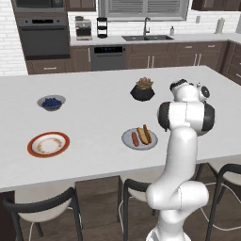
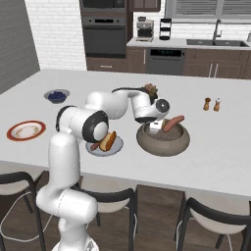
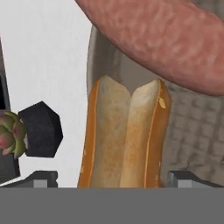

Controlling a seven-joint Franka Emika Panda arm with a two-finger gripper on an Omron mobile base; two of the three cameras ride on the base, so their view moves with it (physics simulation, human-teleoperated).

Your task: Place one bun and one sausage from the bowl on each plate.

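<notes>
The bun (image 3: 124, 135) is showing a glossy golden crust and a matt, pale crumb. The sausage (image 3: 162, 39) is looking mottled and faintly shiny; the bowl (image 2: 163, 142) is appearing matt and finely textured inside.

A white brick wall (image 1: 9, 52) backs dark cabinets (image 1: 197, 54), a built-in oven (image 1: 43, 40), a sink (image 1: 146, 37) beneath a shuttered window (image 1: 143, 7), and black stools (image 1: 42, 209) line the near counter (image 1: 94, 127) edge.

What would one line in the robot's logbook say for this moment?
gripper: open, over bun in bowl | sausage: on bowl's edge | grey plate: bun, sausage | orange-rimmed plate: unfilled
</notes>
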